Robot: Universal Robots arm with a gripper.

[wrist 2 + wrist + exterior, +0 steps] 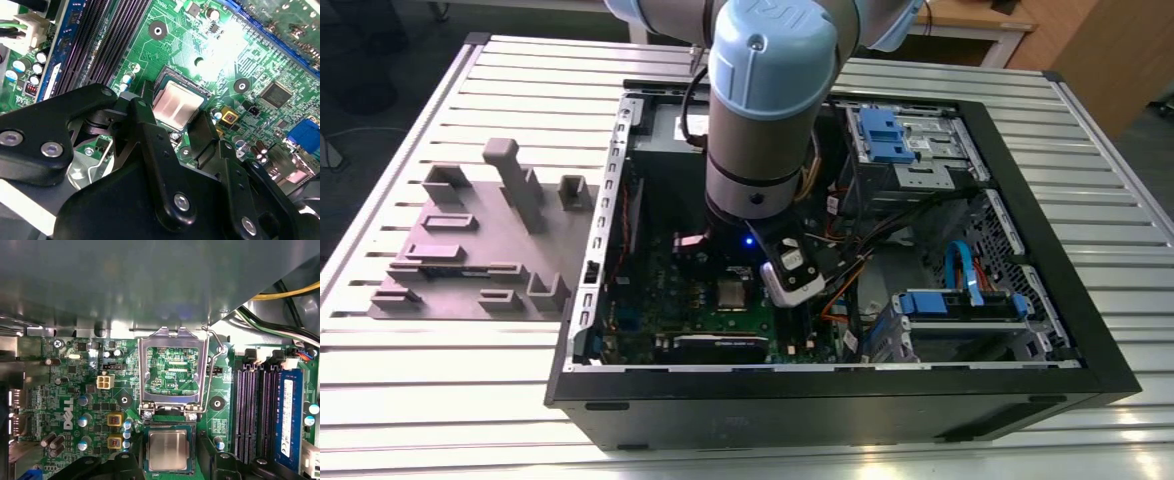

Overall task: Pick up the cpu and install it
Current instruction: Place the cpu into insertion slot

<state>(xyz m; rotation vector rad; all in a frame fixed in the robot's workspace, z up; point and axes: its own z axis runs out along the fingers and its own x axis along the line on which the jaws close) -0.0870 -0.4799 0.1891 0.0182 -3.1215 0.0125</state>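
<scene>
Inside the open black computer case (pixel 827 410), just below the middle of the exterior view, my black two-fingered gripper (pixel 174 114) hangs low over the green motherboard (pixel 75 390). The small square cpu (pixel 168 450), silvery metal on top, lies flat in its socket between my spread fingers (pixel 212 460) (released, gripping nothing, clear of the chip on both sides). The hinged silver metal retention frame (pixel 142 370) stands open just beside the socket.

White lettering (pixel 68 412) marks the motherboard (pixel 97 390) beside the gripper (pixel 170 454). A white printed label (pixel 287 415) runs along the memory stick (pixel 298 415).
</scene>
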